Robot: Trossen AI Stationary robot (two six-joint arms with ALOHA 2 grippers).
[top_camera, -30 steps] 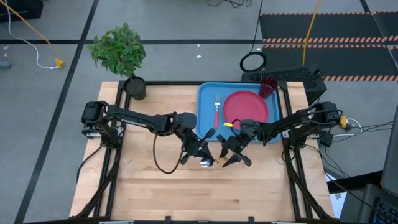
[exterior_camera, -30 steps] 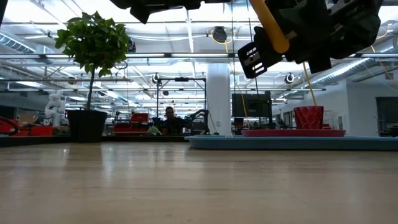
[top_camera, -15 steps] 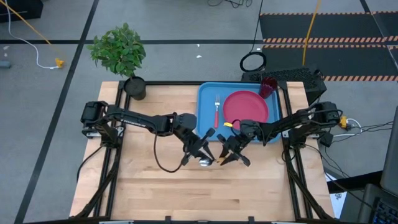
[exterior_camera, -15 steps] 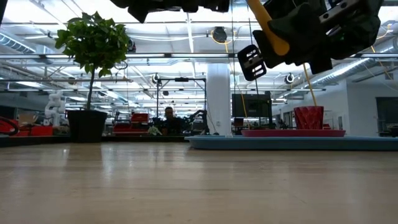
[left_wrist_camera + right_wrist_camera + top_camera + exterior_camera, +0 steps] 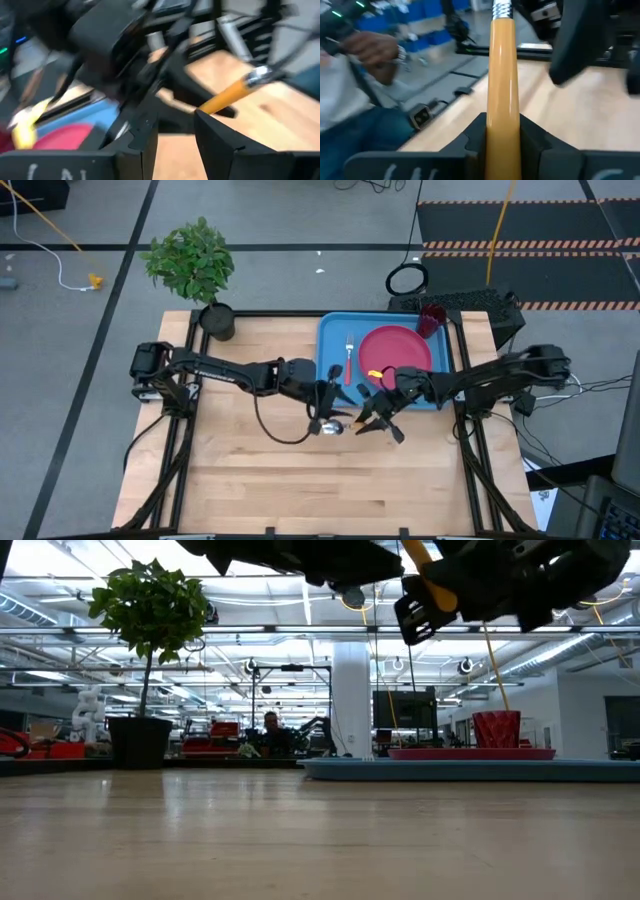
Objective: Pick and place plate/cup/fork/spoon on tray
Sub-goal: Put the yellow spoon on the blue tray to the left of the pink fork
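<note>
The spoon (image 5: 343,425), orange-handled with a silver bowl, hangs above the wood table just before the tray's near edge. My right gripper (image 5: 502,125) is shut on its handle. My left gripper (image 5: 176,125) stands open close to the spoon's bowl end (image 5: 330,427), and the handle (image 5: 227,96) shows beyond its fingertips. I cannot tell whether it touches. The light-blue tray (image 5: 331,330) holds the pink-red plate (image 5: 395,350) and the fork (image 5: 348,358). The maroon cup (image 5: 432,318) stands at its far right corner. My right gripper pinches the spoon's orange handle (image 5: 502,107) between its two fingers. The handle runs forward along the fingers, its silver collar (image 5: 501,10) at the far end. The spoon is lifted clear of the table, its bowl toward the left gripper.
A potted plant (image 5: 217,320) stands at the table's far left corner. Bare wood (image 5: 300,480) lies near and left of the grippers. In the right wrist view a person's hand (image 5: 375,50) shows beyond the table.
My left gripper has turned and shifted a little toward the table's far edge, staying by the spoon's bowl. My right gripper has moved slightly toward the far edge with the spoon, which stays lifted clear of the table.
</note>
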